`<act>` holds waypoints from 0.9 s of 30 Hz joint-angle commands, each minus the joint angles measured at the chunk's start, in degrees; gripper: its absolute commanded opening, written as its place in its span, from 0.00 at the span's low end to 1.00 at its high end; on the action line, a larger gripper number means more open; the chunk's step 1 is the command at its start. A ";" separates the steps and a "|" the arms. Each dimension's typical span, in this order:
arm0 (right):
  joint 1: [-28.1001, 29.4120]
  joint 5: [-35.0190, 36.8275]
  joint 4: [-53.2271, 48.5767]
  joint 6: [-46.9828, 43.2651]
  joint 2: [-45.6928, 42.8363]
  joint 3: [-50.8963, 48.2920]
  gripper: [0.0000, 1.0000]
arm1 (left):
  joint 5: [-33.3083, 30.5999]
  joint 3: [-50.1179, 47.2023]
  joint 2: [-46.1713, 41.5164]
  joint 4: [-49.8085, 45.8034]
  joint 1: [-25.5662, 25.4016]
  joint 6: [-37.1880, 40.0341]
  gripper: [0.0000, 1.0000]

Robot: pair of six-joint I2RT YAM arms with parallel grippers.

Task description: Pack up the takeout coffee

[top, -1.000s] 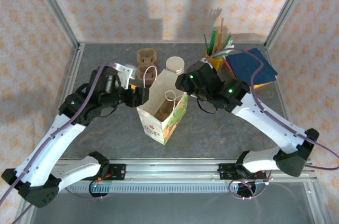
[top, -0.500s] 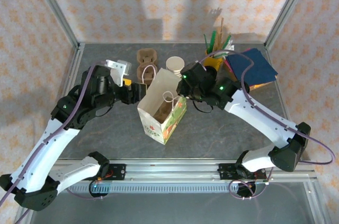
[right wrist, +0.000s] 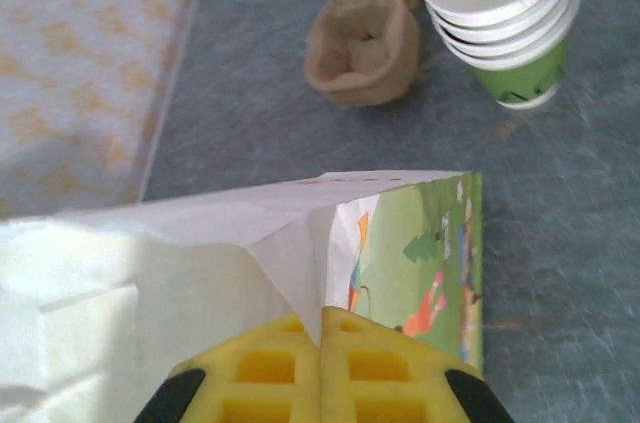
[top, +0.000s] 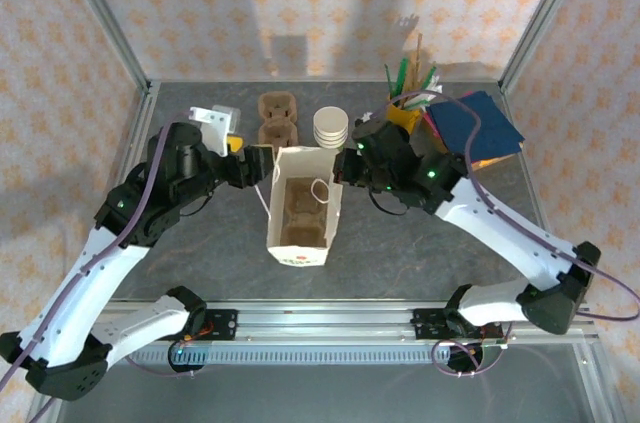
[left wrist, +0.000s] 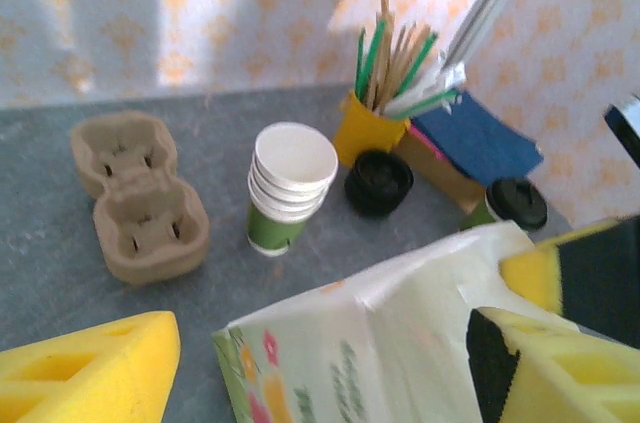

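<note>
The takeout coffee (left wrist: 515, 205), a green cup with a black lid, stands at the far right of the left wrist view, behind the bag. The printed paper bag (top: 300, 208) stands upright and open mid-table, with a brown insert at its bottom. My right gripper (right wrist: 320, 328) is shut on the bag's right rim (right wrist: 300, 263), also seen from above (top: 345, 168). At the bag's left side, my left gripper (top: 258, 165) is open. Its yellow fingers (left wrist: 90, 373) stand wide apart, and the bag's top (left wrist: 400, 333) lies between them without being pinched.
A stack of lidless cups (top: 331, 127) and a cardboard cup carrier (top: 277, 118) sit behind the bag. A pile of black lids (left wrist: 379, 181), a yellow holder of stirrers (top: 405, 108) and blue napkins (top: 475, 128) fill the back right. Metal frame posts border the table.
The bag went from tilted and narrow to upright with its mouth spread. My right gripper closed on its right rim. The left gripper's fingers opened wider.
</note>
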 commanded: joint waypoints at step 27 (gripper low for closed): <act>0.27 1.13 9.88 12.65 -5.70 -4.67 0.00 | 5.22 7.08 5.39 1.72 -0.51 -5.95 0.65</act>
